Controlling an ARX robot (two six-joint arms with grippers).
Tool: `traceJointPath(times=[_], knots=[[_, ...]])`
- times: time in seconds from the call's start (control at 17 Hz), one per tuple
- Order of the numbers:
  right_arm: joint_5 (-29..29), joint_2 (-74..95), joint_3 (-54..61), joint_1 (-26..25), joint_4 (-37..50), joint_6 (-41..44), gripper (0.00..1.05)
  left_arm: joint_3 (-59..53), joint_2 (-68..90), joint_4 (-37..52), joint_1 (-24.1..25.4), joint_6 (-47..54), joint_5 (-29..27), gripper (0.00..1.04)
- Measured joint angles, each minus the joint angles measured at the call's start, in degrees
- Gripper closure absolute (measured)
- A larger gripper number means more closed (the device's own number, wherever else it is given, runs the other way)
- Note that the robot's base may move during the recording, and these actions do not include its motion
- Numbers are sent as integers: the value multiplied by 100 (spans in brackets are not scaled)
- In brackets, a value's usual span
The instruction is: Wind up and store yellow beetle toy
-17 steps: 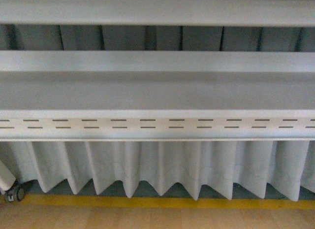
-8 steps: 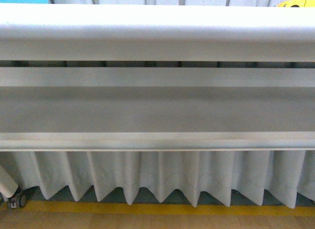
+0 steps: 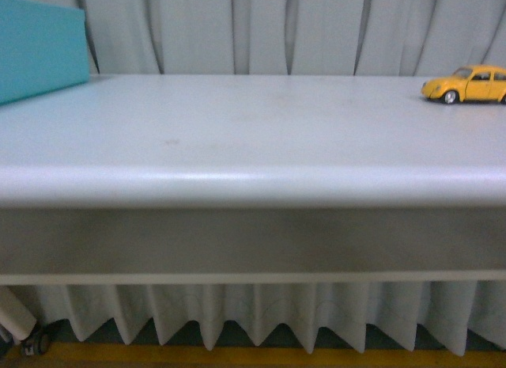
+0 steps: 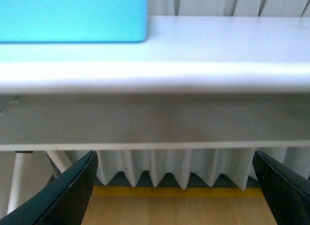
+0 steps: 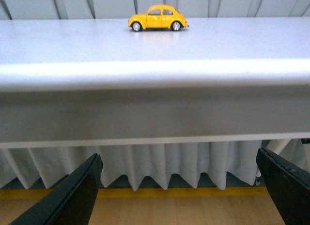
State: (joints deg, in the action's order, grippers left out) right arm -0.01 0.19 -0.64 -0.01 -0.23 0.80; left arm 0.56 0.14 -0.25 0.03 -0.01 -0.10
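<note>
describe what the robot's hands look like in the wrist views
Only part of each hand shows. The left hand has two smooth, near-black fingers, broad and narrowing to angled tips. The right hand has matching fingers. No cables or markings are visible, and the front view shows neither arm.

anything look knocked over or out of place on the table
Nothing stands out: the small yellow beetle toy car stands upright on its wheels on the white table, and the turquoise box rests at its left.
</note>
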Motion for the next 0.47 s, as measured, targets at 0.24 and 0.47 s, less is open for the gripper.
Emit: traceJointPath(times=[0.24,0.47], knots=[[2,0,0,0,2,0,7,0,0,9,0,2,4,7],[2,2,0,0,2,-2,7,0,0,-2,0,2,7,7]])
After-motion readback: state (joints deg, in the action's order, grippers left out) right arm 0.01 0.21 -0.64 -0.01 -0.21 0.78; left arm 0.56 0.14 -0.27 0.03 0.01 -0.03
